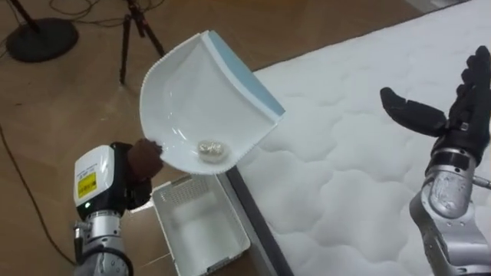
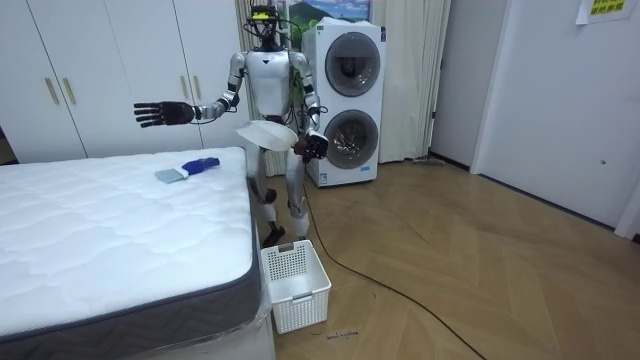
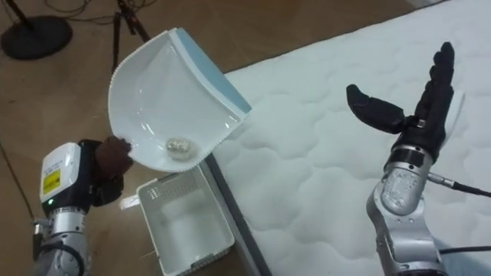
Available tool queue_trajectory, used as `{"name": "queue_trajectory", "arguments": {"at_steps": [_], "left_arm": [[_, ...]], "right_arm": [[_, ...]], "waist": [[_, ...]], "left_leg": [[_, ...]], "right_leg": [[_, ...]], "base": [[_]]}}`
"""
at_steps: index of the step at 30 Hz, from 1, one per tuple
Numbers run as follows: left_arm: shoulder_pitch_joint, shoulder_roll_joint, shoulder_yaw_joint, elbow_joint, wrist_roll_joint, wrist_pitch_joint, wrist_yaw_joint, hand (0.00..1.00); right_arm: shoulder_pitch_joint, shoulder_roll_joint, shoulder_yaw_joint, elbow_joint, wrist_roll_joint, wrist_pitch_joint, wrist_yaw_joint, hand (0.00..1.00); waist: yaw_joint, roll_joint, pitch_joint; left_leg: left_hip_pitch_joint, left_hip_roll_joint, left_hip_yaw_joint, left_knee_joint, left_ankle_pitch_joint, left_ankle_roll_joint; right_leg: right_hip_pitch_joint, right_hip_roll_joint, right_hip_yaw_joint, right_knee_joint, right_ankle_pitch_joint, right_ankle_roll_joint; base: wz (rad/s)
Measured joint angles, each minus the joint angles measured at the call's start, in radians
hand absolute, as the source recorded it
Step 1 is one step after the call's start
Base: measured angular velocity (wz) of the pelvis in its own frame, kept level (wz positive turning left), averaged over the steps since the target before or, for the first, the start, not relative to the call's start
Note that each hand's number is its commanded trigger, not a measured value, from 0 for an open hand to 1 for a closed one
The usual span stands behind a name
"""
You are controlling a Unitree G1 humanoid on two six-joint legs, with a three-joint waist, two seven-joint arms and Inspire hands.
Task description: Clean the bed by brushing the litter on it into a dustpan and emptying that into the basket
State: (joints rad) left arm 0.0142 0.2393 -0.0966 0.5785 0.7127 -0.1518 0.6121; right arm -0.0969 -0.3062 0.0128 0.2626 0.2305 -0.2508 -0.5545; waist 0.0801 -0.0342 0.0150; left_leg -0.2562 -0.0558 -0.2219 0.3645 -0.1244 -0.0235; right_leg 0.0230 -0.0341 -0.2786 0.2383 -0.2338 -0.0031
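One scrap (image 1: 211, 150) lies in the dustpan (image 1: 192, 100) my left robot hand (image 1: 140, 167) clamps, not yet tipped into the basket (image 1: 201, 230) at six o'clock; my right robot hand (image 1: 460, 113) hangs spread.

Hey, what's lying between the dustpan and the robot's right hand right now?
Nothing but bare quilted mattress lies between the dustpan and the open right hand, as the left eye view shows.
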Motion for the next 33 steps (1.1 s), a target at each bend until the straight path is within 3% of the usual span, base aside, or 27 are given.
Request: {"name": "queue_trajectory", "arguments": {"at_steps": [2, 4, 6, 13, 20, 23, 26, 27, 28, 30, 31, 32, 33], "left_arm": [[0.012, 0.000, -0.001, 0.000, 0.002, 0.000, -0.016, 1.00], [0.019, 0.000, -0.007, 0.011, 0.000, 0.000, -0.027, 1.00], [0.019, 0.000, -0.008, 0.031, -0.005, -0.001, -0.030, 1.00], [0.017, 0.000, -0.017, 0.043, -0.014, -0.001, -0.036, 1.00], [-0.054, 0.001, -0.025, 0.093, -0.015, 0.000, -0.054, 1.00], [-0.083, -0.001, -0.031, 0.113, -0.013, -0.001, -0.053, 1.00], [-0.117, -0.001, -0.047, 0.179, -0.012, -0.003, -0.053, 1.00], [-0.134, 0.003, -0.052, 0.208, -0.018, -0.006, -0.052, 1.00], [-0.150, 0.013, -0.059, 0.221, -0.039, -0.006, -0.052, 1.00], [-0.178, 0.024, -0.066, 0.236, -0.065, -0.006, -0.043, 1.00], [-0.190, 0.032, -0.068, 0.250, -0.076, -0.008, -0.034, 1.00], [-0.198, 0.034, -0.068, 0.261, -0.078, -0.008, -0.033, 1.00], [-0.208, 0.042, -0.068, 0.270, -0.077, -0.009, -0.033, 1.00]], "right_arm": [[0.007, 0.001, 0.000, 0.000, -0.005, 0.000, -0.003, 0.00], [0.019, 0.003, 0.004, 0.000, -0.006, -0.001, -0.015, 0.00], [0.021, 0.014, 0.009, 0.001, -0.006, -0.004, -0.020, 0.00], [0.030, 0.024, 0.054, 0.010, -0.010, -0.013, -0.032, 0.00], [0.030, 0.030, 0.054, 0.056, -0.010, -0.011, -0.032, 0.00], [0.016, 0.030, 0.054, 0.086, -0.008, -0.010, -0.032, 0.00], [0.007, 0.029, 0.053, 0.141, -0.004, -0.009, -0.036, 0.00], [0.001, 0.029, 0.054, 0.171, -0.001, -0.010, -0.036, 0.00], [-0.009, 0.030, 0.055, 0.199, 0.000, -0.010, -0.030, 0.00], [-0.012, 0.029, 0.057, 0.211, -0.001, -0.010, -0.027, 0.00], [-0.023, 0.031, 0.065, 0.230, -0.002, -0.010, -0.027, 0.00], [-0.028, 0.032, 0.066, 0.239, -0.004, -0.010, -0.027, 0.00], [-0.030, 0.034, 0.066, 0.246, -0.005, -0.010, -0.028, 0.00]], "waist": [[-0.015, 0.004, -0.0003], [-0.040, 0.007, 0.0017], [-0.047, 0.009, 0.0029], [-0.056, 0.004, 0.0040], [-0.048, -0.002, 0.0054], [-0.048, -0.008, 0.0083], [-0.052, -0.010, 0.0094], [-0.061, -0.009, 0.0124], [-0.063, -0.008, 0.0157], [-0.074, -0.003, 0.0246], [-0.081, -0.002, 0.0253], [-0.088, 0.000, 0.0270], [-0.106, -0.001, 0.0263]], "left_leg": [[-0.030, 0.000, 0.006, 0.022, 0.007, -0.001], [-0.062, 0.027, 0.125, 0.040, 0.027, 0.021], [-0.073, 0.040, 0.188, 0.050, 0.034, 0.033], [-0.081, 0.007, 0.208, 0.014, 0.070, 0.061], [-0.107, -0.019, 0.218, 0.005, 0.070, 0.073], [-0.118, -0.032, 0.221, 0.013, 0.060, 0.088], [-0.111, -0.044, 0.212, 0.036, 0.034, 0.104], [-0.109, -0.048, 0.190, 0.059, 0.015, 0.107], [-0.118, -0.045, 0.173, 0.070, 0.004, 0.116], [-0.135, -0.046, 0.151, 0.069, 0.010, 0.112], [-0.148, -0.048, 0.145, 0.074, 0.013, 0.110], [-0.156, -0.049, 0.138, 0.081, 0.017, 0.104], [-0.172, -0.064, 0.124, 0.091, 0.017, 0.098]], "right_leg": [[0.002, 0.004, -0.038, 0.001, -0.004, -0.005], [0.006, -0.001, -0.094, 0.014, -0.023, -0.005], [-0.005, -0.017, -0.129, 0.041, -0.047, 0.000], [-0.009, -0.055, -0.206, 0.072, -0.068, 0.021], [-0.042, -0.083, -0.215, 0.111, -0.084, 0.033], [-0.080, -0.120, -0.211, 0.206, -0.101, 0.040], [-0.135, -0.160, -0.160, 0.375, -0.100, 0.039], [-0.175, -0.163, -0.102, 0.439, -0.099, 0.033], [-0.223, -0.133, -0.024, 0.439, -0.116, 0.031], [-0.315, -0.098, 0.040, 0.381, -0.119, 0.031], [-0.362, -0.083, 0.078, 0.307, -0.087, 0.031], [-0.380, -0.074, 0.089, 0.291, -0.044, 0.032], [-0.393, -0.071, 0.092, 0.276, 0.019, 0.013]], "base": [[0.77], [0.92], [0.65], [0.37], [0.13], [0.06], [0.16], [0.13], [0.15], [0.31], [0.42], [0.56], [0.51]]}}
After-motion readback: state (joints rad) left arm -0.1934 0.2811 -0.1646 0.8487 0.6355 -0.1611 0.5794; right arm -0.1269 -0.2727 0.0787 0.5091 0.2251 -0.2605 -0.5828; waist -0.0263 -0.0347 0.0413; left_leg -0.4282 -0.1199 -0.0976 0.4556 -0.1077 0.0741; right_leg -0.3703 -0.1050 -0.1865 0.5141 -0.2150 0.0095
